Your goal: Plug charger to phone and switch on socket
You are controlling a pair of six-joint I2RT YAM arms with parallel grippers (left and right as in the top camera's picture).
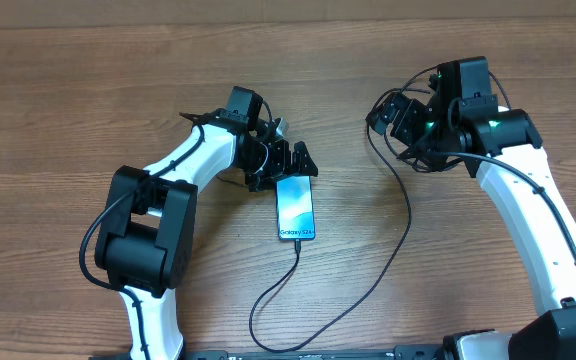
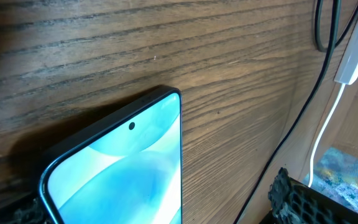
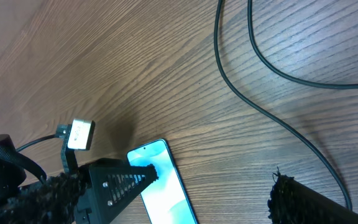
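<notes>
**Desk:** Phone [image 2: 129,168] in the foreground: what does it look like?

**Photographer:** Slim glass slab, flat and screen-up on the brown wood-grain table [image 2: 104,43]. Light blue-teal display, dark rounded frame, a pinhole lens dot at one end. The bottom edge of the left wrist view cuts off the rest.

**Desk:** And the left gripper [image 1: 286,168]?

**Photographer:** Jaws spread wide at the lens end, holding nothing. One gridded, fuzzy-edged finger [image 2: 300,202] stands well clear of the glass. The other is a dark sliver in the frame corner, just beside the phone's edge; contact cannot be judged.

**Desk:** From above?

**Photographer:** The phone lies mid-table, "Galaxy S24" lettering at the end nearest the robot. The charger [image 1: 406,215], a thin black cable, meets that end and loops toward the table's near edge. It then sweeps up to the right arm [image 1: 528,215] and is lost among the arm's own wires. The connector is too small to tell if seated; the plug head is hidden.

**Desk:** The right gripper [image 1: 393,115]?

**Photographer:** Well apart from the phone, matte black fingers [image 3: 306,202] set wide, empty.

**Desk:** Farthest back?

**Photographer:** A narrow white block [image 2: 353,50] trailing a white cord [image 2: 325,130], cropped by the left wrist view; outlets or switches cannot be made out.
</notes>
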